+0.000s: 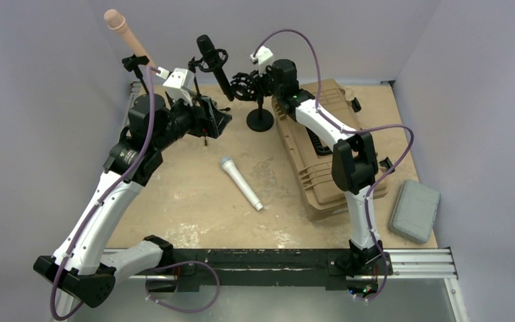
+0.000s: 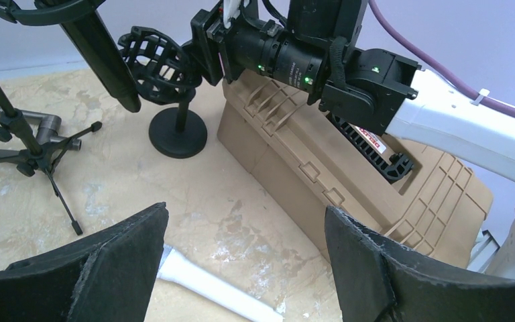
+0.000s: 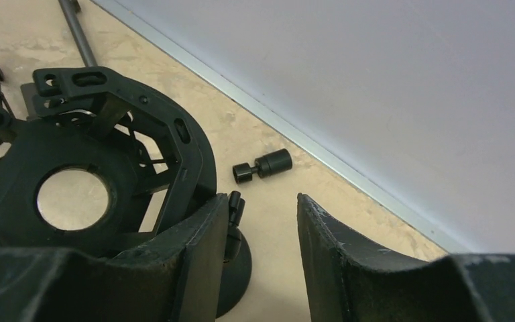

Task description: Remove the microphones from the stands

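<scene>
A black microphone (image 1: 214, 64) leans in a ring mount on a tripod stand (image 2: 30, 144); its body also shows in the left wrist view (image 2: 104, 57). Just right of it is an empty black shock mount (image 1: 245, 87) (image 3: 74, 194) on a round-base stand (image 1: 260, 119). My right gripper (image 1: 253, 80) (image 3: 263, 198) is open beside that mount, its left finger (image 3: 201, 255) against the mount's frame, with nothing between the jaws. My left gripper (image 1: 216, 121) (image 2: 246, 211) hangs wide open above the table. A silver-white microphone (image 1: 241, 182) (image 2: 208, 288) lies flat on the table.
A tan hard case (image 1: 322, 147) lies under the right arm, and a grey case (image 1: 416, 209) sits at the right edge. A tan microphone (image 1: 124, 30) sticks up on a boom at the back left. A small black knob (image 3: 263, 165) lies near the back wall.
</scene>
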Available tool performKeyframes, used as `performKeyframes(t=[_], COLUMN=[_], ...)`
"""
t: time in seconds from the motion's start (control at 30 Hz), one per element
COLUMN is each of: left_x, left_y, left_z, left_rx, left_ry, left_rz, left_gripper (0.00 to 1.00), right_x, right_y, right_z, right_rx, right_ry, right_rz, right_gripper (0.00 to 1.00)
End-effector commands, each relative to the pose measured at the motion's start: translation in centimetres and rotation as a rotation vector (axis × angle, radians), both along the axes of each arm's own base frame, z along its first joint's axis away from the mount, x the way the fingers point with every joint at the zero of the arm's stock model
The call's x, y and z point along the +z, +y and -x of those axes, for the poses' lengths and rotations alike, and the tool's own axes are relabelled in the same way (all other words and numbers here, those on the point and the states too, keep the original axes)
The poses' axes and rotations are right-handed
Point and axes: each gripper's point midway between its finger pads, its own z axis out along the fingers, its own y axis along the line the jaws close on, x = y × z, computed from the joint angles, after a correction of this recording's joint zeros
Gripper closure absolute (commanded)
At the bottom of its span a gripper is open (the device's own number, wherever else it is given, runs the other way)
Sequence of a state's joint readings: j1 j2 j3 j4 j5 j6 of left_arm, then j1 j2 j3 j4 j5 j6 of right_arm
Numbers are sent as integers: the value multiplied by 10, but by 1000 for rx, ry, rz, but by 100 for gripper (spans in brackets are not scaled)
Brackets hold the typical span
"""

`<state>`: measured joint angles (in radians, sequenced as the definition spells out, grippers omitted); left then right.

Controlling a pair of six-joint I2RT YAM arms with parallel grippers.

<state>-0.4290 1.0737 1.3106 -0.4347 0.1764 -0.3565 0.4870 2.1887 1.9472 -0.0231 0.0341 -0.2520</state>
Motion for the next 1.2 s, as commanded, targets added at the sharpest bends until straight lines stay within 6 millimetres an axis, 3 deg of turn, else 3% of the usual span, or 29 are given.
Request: performKeyframes(t=[0.0, 0.17, 0.3, 0.4, 0.53, 0.73, 0.93, 1.17], left_x=[6, 5, 6, 10, 26, 49, 52, 53], left_y=[-4, -4, -4, 3, 28, 87, 121, 125], left_z=[-1, -2, -2, -1, 5, 11, 14, 15], left_rx=[-11, -11, -10, 16, 107, 346, 495, 509], left_ry=[-26, -22, -23, -38, -112, -208, -227, -233], left_rz=[16, 14, 14, -1, -32, 16, 92, 102], left_gripper=[16, 16, 16, 16, 14, 11, 9, 8], right_x=[-78, -70, -32, 12, 63, 123, 149, 167], right_y=[-28, -24, -10, 1, -3, -1, 3, 59], right_z=[14, 10, 5, 2, 2, 18, 35, 81], right_rx=[7, -4, -7, -7, -69, -66, -50, 163], right_ry=[160, 146, 124, 89, 37, 1, 8, -58], right_rz=[219, 187, 62, -57, -175, -355, -451, -498], right_gripper=[58, 55, 45, 38, 28, 18, 15, 14])
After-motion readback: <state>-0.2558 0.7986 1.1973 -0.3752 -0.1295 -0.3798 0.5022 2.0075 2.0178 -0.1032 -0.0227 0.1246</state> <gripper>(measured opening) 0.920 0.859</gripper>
